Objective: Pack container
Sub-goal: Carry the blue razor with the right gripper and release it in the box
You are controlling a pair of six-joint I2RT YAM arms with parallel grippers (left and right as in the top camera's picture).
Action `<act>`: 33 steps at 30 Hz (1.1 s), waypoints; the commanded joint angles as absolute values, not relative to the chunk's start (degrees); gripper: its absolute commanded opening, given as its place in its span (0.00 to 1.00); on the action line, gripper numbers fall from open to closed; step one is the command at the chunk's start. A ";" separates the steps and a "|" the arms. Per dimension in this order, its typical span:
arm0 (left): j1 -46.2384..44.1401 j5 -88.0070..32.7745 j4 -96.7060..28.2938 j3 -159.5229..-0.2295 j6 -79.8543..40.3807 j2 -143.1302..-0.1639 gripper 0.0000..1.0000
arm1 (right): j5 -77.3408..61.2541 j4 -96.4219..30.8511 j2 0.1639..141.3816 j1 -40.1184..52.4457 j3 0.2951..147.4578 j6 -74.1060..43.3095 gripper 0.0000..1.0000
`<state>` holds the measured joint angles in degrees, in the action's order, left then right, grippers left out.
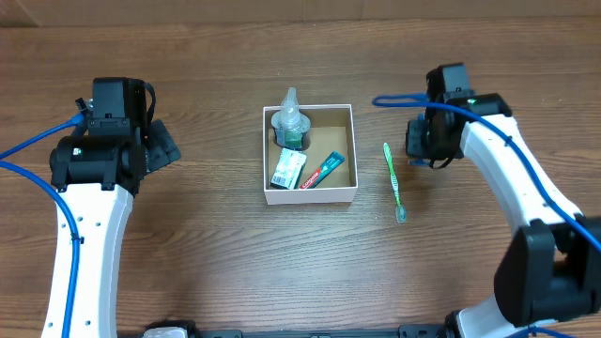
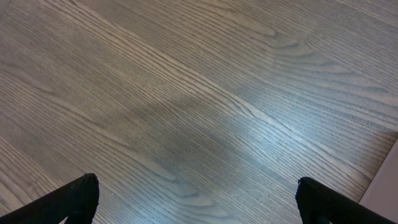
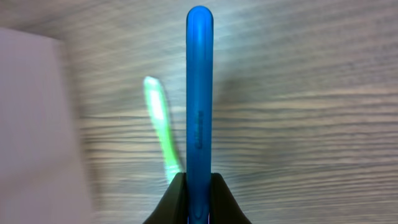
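Note:
The container [image 1: 310, 196] is a square white box with a brown inside at the table's middle. It holds a clear bottle [image 1: 290, 122], a white-and-green packet [image 1: 287, 170] and a toothpaste tube [image 1: 322, 170]. A green toothbrush [image 1: 393, 181] lies on the table to its right and shows blurred in the right wrist view [image 3: 160, 124]. My right gripper [image 3: 199, 180] is shut on a slim blue plastic handle [image 3: 199, 93], held over the table right of the container's white wall [image 3: 31, 124]. In the overhead view the right gripper [image 1: 420, 141] hides this handle. My left gripper [image 2: 196, 199] is open and empty over bare wood, far left of the container.
The brown wood table [image 1: 216, 253] surrounds the container. Blue cables [image 1: 399, 100] loop off both arms. The left arm [image 1: 94, 188] stands at the left side, and the right arm [image 1: 526, 188] curves along the right side.

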<state>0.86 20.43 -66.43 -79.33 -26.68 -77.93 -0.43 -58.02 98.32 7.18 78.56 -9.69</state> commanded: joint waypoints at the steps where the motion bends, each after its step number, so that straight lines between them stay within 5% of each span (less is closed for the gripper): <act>1: 1.08 21.37 -66.37 -79.99 -27.24 -77.93 1.00 | -7.86 -59.27 91.26 11.73 85.10 -14.46 0.04; 11: 1.08 21.37 -66.39 -79.99 -27.27 -77.93 1.00 | 1.87 -51.53 91.13 33.36 85.56 -21.78 0.04; 21: 1.08 21.37 -66.39 -79.99 -27.27 -77.93 1.00 | 2.87 -50.39 101.91 35.94 85.47 -24.10 0.05; 22: 1.08 21.37 -66.37 -79.99 -27.24 -77.93 1.00 | 2.61 -50.39 102.54 35.94 85.47 -24.10 0.09; 24: 1.08 21.37 -66.37 -79.99 -27.24 -77.93 1.00 | 2.24 -50.30 102.69 35.94 85.47 -24.08 0.39; 26: 1.08 21.37 -66.37 -79.99 -27.27 -77.93 1.00 | 2.26 -50.15 102.21 35.94 85.67 -24.05 0.52; 33: 1.08 21.37 -66.39 -79.99 -27.24 -77.93 1.00 | 5.78 -56.07 94.52 35.48 87.20 -23.66 0.60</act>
